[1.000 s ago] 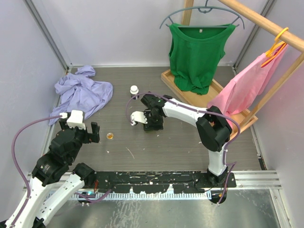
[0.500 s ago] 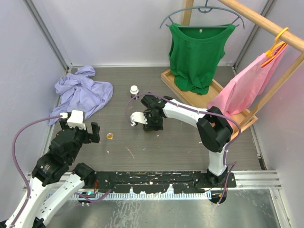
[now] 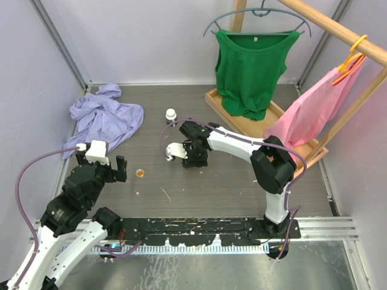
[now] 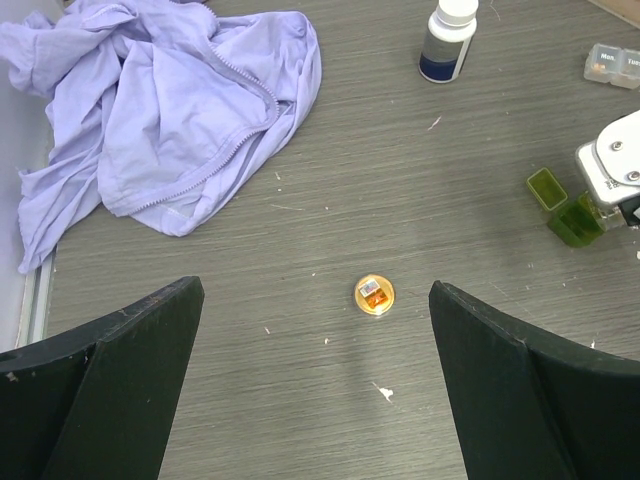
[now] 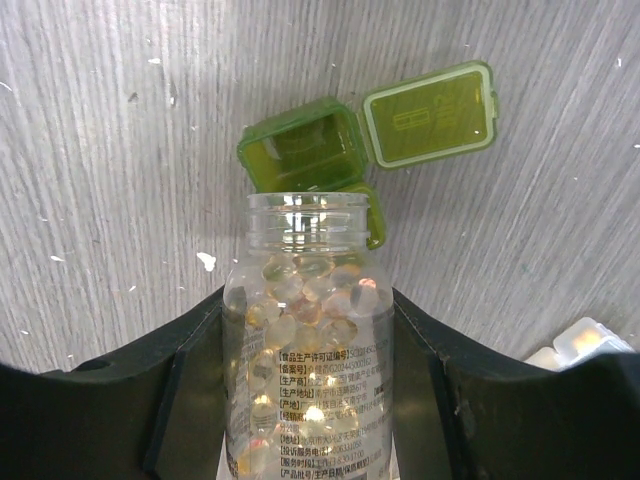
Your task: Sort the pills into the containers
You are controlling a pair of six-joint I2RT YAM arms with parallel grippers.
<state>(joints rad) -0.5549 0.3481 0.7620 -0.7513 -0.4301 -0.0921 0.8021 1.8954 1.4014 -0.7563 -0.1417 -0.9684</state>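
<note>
Right jaws clamped on uncapped pill bottle (image 5: 310,400), mouth at open green case (image 5: 300,150) on surface (image 5: 100,150). Left jaws wide apart, empty. Clear case (image 4: 612,66) lies apart. Risk: over-tilt floods capsules (image 5: 300,290) past the small compartment.

Right gripper (image 5: 306,300) clamps 1 clear uncapped bottle (image 5: 308,345) packed with pale capsules. Bottle mouth overlaps near compartment of olive green case (image 5: 300,152). Far compartment open, lid (image 5: 430,115) flipped right. Clear case (image 5: 578,345) corner at right.
</note>
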